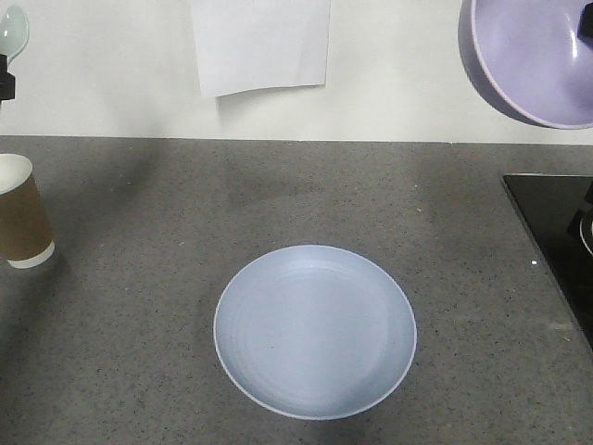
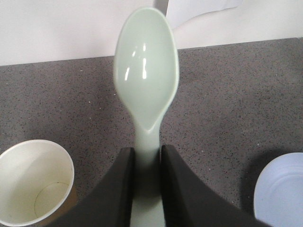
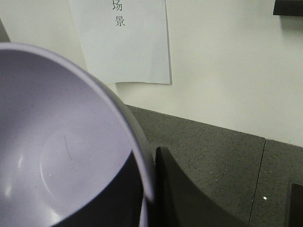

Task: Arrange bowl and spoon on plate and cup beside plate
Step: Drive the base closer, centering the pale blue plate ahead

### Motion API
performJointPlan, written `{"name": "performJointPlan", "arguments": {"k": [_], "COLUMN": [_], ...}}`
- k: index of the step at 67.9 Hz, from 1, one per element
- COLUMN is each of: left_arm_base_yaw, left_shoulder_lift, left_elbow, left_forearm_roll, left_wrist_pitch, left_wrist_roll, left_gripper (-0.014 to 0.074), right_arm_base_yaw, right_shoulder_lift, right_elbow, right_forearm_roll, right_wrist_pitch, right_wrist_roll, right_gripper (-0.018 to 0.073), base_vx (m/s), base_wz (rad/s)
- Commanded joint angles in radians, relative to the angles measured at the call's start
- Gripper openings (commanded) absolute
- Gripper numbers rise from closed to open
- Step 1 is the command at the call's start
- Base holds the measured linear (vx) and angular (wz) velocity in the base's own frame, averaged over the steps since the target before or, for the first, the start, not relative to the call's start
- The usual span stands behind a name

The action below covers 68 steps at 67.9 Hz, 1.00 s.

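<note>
**Front view:** the plate (image 1: 315, 331) lies flat on the grey countertop (image 1: 139, 371) at 6 o'clock. The cup (image 1: 23, 218) stands at the 9 o'clock edge, partly cropped. The bowl (image 1: 537, 56) hangs tilted at 2 o'clock, cut by the frame. Only the scoop of the spoon (image 1: 11, 32) shows, at 10 o'clock.

**Left wrist view:** the left gripper (image 2: 147, 163) pinches the spoon's handle. The spoon's long axis runs 6 to 12, with the scoop at 12.

**Right wrist view:** the right gripper (image 3: 147, 189) clamps the bowl's rim, with 1 finger inside and 1 outside.
</note>
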<state>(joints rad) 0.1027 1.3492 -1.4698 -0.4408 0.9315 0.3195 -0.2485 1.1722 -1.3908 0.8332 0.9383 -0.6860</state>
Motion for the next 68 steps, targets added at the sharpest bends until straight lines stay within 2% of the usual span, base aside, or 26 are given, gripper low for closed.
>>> {"name": "performJointPlan", "arguments": {"k": [1,68], "left_arm_base_yaw": [0.001,0.001], "left_shoulder_lift": [-0.029,-0.029], "left_elbow": [-0.023,-0.023], "left_forearm_roll": [-0.034,-0.034], "left_wrist_pitch": [-0.054,-0.054], "left_wrist_roll": [0.0,0.0], "left_gripper": [-0.0006,-0.0006], "right_arm_base_yaw": [-0.006,-0.006], "right_shoulder_lift": [-0.02,-0.02], "right_elbow": [-0.03,-0.03], "right_forearm_roll": [0.051,0.051], "right_wrist_pitch": [-0.051,-0.05], "right_wrist_roll": [-0.006,-0.006], "right_gripper": [-0.0003,-0.0003], "base_vx": [0.0,0.0], "base_wz": [0.0,0.0]}}
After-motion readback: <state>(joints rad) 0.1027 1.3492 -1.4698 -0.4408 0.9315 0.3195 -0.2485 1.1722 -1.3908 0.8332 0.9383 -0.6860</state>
